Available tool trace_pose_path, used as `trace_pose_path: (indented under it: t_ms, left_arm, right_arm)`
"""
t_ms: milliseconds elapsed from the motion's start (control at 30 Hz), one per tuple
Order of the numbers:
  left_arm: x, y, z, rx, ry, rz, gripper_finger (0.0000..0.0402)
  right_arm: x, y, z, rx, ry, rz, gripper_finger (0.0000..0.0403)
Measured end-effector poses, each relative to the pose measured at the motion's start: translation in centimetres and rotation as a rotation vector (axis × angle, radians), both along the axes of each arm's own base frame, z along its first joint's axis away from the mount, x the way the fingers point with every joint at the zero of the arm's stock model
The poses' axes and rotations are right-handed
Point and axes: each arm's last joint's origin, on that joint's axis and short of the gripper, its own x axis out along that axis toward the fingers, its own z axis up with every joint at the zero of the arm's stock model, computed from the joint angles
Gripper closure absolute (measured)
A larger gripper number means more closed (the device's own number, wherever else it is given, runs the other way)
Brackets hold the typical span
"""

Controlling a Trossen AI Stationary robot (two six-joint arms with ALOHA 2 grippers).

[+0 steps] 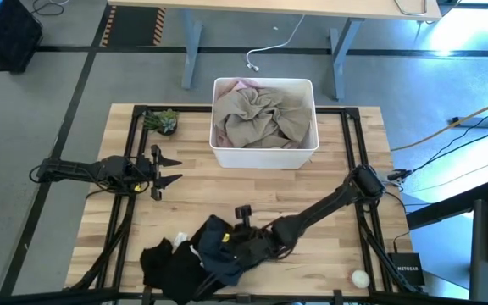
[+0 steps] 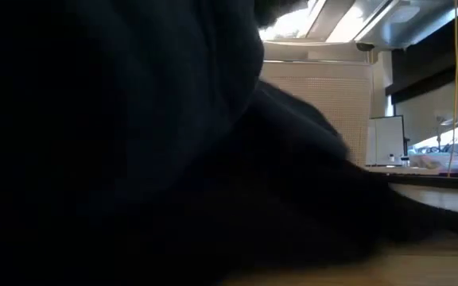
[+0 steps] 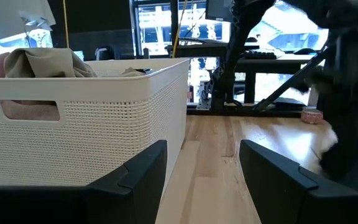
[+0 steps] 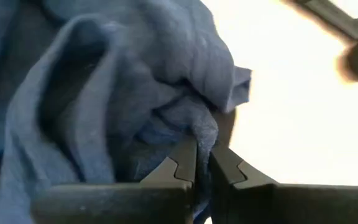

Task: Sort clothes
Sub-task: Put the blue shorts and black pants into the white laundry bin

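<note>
Grey floor and a desk frame sit beyond a light wooden table (image 1: 329, 182) with a black frame. White bin (image 1: 265, 152) stands at the far centre of the table, holding a khaki beige garment (image 1: 261, 114) on top and a pale pink garment (image 1: 237, 85) peeking out at its far left corner. At the near edge, left of centre, lies a black garment (image 1: 166, 263) with a navy blue garment (image 1: 219, 246) bunched against its right side. Right arm reaches in from the right, down to the navy one; right gripper (image 4: 202, 163) is pinched narrow on a fold of that fabric. Left gripper (image 1: 161, 171) hovers at the left side of the table, fingers half open, holding nothing, near the bin's left wall. Small green plant (image 1: 161, 120) sits at the far left, beside the bin. Low view is mostly blocked by dark cloth.
</note>
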Motion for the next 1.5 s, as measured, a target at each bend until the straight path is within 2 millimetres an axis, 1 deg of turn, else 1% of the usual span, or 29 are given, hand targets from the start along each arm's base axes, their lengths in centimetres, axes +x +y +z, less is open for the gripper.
trace_pose_path:
  t_ms: [100,200,333,433,467,567,700,767,900,1000,1067,1133,1167,1200,1267,1300,1400,1500]
  left_arm:
    - [0.0,0.0,0.0,0.000,0.000,0.000,0.0204]
    - [0.0,0.0,0.0,0.000,0.000,0.000,0.0204]
    - [0.0,0.0,0.0,0.000,0.000,0.000,0.0204]
    - [0.0,0.0,0.0,0.000,0.000,0.000,0.0204]
    - [0.0,0.0,0.0,0.000,0.000,0.000,0.0204]
    - [0.0,0.0,0.0,0.000,0.001,0.000,0.0204]
    - [0.0,0.0,0.0,0.000,0.000,0.000,0.0204]
    - [0.0,0.0,0.0,0.000,0.000,0.000,0.0204]
    - [0.0,0.0,0.0,0.000,0.001,-0.001,0.0204]
    - [0.0,0.0,0.0,0.000,0.002,-0.001,0.0204]
    - [0.0,0.0,0.0,0.000,0.003,0.000,0.0204]
    - [0.0,0.0,0.0,0.000,0.003,0.000,0.0204]
    - [0.0,0.0,0.0,0.000,0.003,0.000,0.0204]
    - [0.0,0.0,0.0,0.000,0.002,0.000,0.0204]
    - [0.0,0.0,0.0,0.000,0.003,-0.001,0.0204]
    - [0.0,0.0,0.0,0.000,0.003,0.000,0.0204]
    - [0.0,0.0,0.0,0.000,0.002,0.000,0.0204]
    - [0.0,0.0,0.0,0.000,0.002,0.000,0.0204]
  right_arm:
    - [0.5,-0.6,3.2,-0.096,0.018,-0.017,0.0387]
    - [0.9,-1.7,7.1,-0.167,0.017,-0.039,0.0387]
    - [1.2,-3.8,13.4,-0.181,-0.050,-0.063,0.0387]
    - [0.7,-5.5,18.2,-0.178,-0.129,-0.070,0.0387]
    - [0.4,-6.1,19.3,-0.188,-0.168,-0.078,0.0387]
    - [-1.5,-8.6,22.9,-0.233,-0.286,-0.105,0.0387]
    - [-5.3,-13.0,28.0,-0.208,-0.424,-0.229,0.0387]
    - [-7.1,-15.1,30.2,-0.195,-0.496,-0.285,0.0387]
    - [-10.2,-18.7,33.0,-0.206,-0.583,-0.377,0.0387]
    - [-12.0,-21.3,35.4,-0.297,-0.678,-0.456,0.0387]
    - [-13.7,-22.5,37.6,-0.299,-0.808,-0.530,0.0387]
    - [-15.4,-23.3,39.5,-0.247,-0.957,-0.550,0.0381]
    - [-16.2,-23.5,40.1,-0.230,-1.007,-0.537,0.0378]
    - [-16.4,-23.8,40.3,-0.226,-1.020,-0.524,0.0377]
    - [-16.5,-24.4,39.8,-0.241,-0.965,-0.525,0.0381]
    - [-16.3,-24.7,39.1,-0.246,-0.901,-0.525,0.0387]
    - [-14.7,-26.5,35.8,-0.205,-0.669,-0.532,0.0389]
    - [-12.8,-28.5,31.5,-0.145,-0.469,-0.591,0.0386]
